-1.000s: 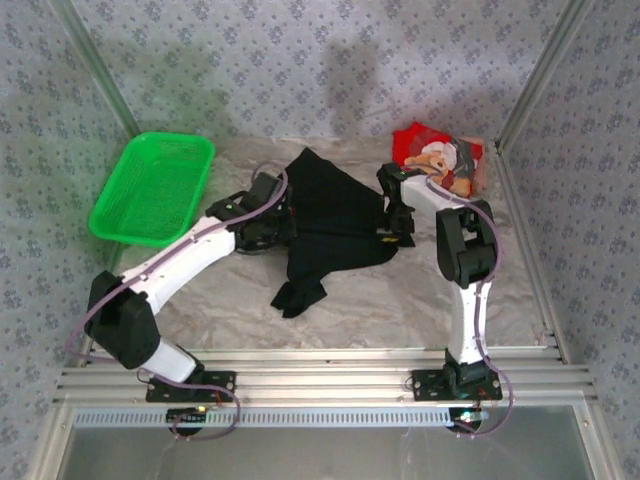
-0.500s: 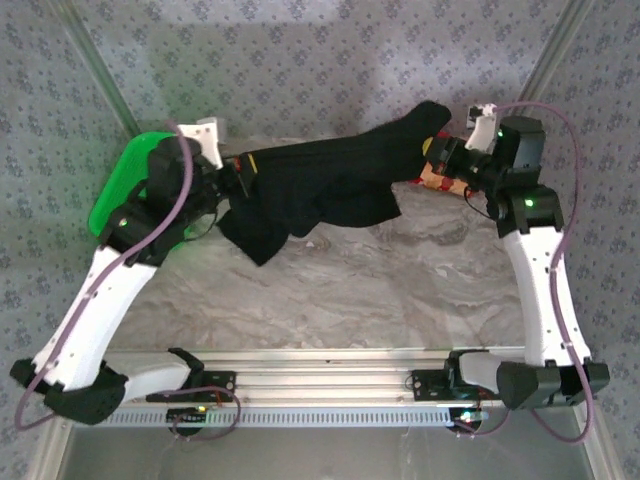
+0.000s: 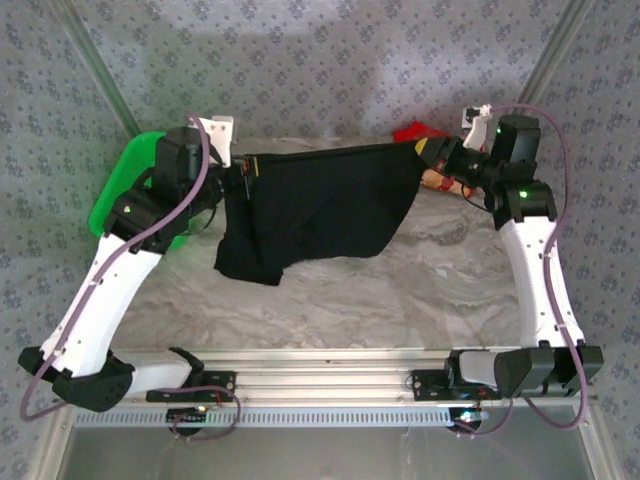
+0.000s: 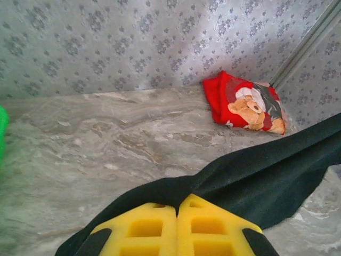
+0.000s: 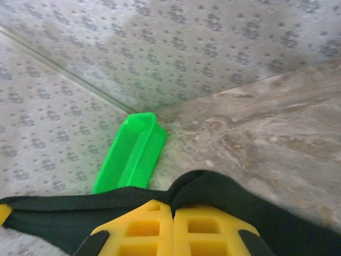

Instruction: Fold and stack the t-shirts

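The black t-shirt (image 3: 320, 205) hangs stretched in the air between both arms, its top edge taut and its lower part drooping toward the table at the left. My left gripper (image 3: 243, 170) is shut on the shirt's left top corner; in the left wrist view the black t-shirt (image 4: 256, 178) is pinched between yellow pads at my left gripper (image 4: 177, 205). My right gripper (image 3: 425, 150) is shut on the right top corner, the black t-shirt (image 5: 224, 192) bunching at my right gripper (image 5: 172, 205). The red t-shirt (image 4: 245, 104) with the teddy bear lies folded at the back right, partly hidden behind my right arm as the red t-shirt (image 3: 412, 133).
A green mesh basket (image 3: 115, 190) sits at the back left, partly under my left arm, and shows as the green mesh basket (image 5: 130, 154) in the right wrist view. The marbled table (image 3: 400, 290) lies below the shirt. Patterned walls with metal posts enclose the back and sides.
Both arms lifted the black shirt off the table and drew apart. Half a second ago it sagged and bunched; now its top edge is pulled straight.
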Action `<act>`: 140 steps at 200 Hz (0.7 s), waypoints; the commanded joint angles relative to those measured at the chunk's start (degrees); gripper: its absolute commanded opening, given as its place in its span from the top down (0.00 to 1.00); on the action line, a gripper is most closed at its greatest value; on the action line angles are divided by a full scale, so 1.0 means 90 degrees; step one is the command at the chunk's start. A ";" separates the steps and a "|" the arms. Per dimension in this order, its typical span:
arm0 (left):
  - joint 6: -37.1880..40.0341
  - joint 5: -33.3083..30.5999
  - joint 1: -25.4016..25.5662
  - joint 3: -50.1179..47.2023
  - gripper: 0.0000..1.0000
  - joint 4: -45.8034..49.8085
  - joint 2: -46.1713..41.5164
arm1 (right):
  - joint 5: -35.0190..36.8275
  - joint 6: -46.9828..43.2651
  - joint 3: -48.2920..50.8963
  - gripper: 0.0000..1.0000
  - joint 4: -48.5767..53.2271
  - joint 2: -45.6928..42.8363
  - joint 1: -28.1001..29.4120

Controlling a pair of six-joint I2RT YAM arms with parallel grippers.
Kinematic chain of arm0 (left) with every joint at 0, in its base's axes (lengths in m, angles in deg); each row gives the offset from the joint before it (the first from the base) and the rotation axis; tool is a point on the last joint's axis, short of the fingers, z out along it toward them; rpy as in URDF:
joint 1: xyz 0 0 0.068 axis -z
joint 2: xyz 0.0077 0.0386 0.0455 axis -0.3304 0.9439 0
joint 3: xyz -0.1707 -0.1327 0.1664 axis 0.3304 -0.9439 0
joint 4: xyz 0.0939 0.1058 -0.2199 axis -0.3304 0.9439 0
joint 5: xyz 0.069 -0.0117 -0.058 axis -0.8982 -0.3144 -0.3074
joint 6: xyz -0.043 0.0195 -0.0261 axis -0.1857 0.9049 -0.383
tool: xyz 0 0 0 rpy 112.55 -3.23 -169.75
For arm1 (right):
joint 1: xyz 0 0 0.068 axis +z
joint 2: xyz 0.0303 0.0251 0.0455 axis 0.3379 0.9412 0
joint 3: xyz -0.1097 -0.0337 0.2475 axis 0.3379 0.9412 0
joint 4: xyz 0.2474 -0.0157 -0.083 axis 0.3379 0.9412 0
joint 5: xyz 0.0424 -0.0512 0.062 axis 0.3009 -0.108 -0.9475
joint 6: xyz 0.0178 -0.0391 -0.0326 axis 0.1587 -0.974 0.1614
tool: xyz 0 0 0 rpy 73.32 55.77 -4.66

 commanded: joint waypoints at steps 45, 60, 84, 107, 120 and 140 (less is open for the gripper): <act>0.0728 0.0657 0.0155 0.1158 0.97 0.0448 0.1233 | 0.0669 -0.0344 0.0975 1.00 0.1522 -0.0153 -0.0302; 0.0742 0.0827 0.0351 0.0922 0.97 0.0444 0.1763 | 0.1057 -0.0527 0.1434 1.00 0.1915 -0.0190 -0.0393; 0.0492 0.0939 0.0526 0.0802 0.99 0.0422 0.2425 | 0.1862 -0.0867 0.1773 1.00 0.2646 -0.0215 -0.0584; 0.0206 0.1339 0.0619 0.0765 0.97 0.0170 0.2984 | 0.3033 -0.1255 0.2092 1.00 0.3187 -0.0221 -0.0659; 0.0079 0.1833 0.0688 0.0708 0.95 -0.0117 0.3345 | 0.3376 -0.1336 0.2266 1.00 0.3203 -0.0207 -0.0712; -0.0128 0.2261 0.0817 0.0684 0.82 -0.0555 0.3800 | 0.3705 -0.1404 0.2436 1.00 0.3133 -0.0143 -0.0728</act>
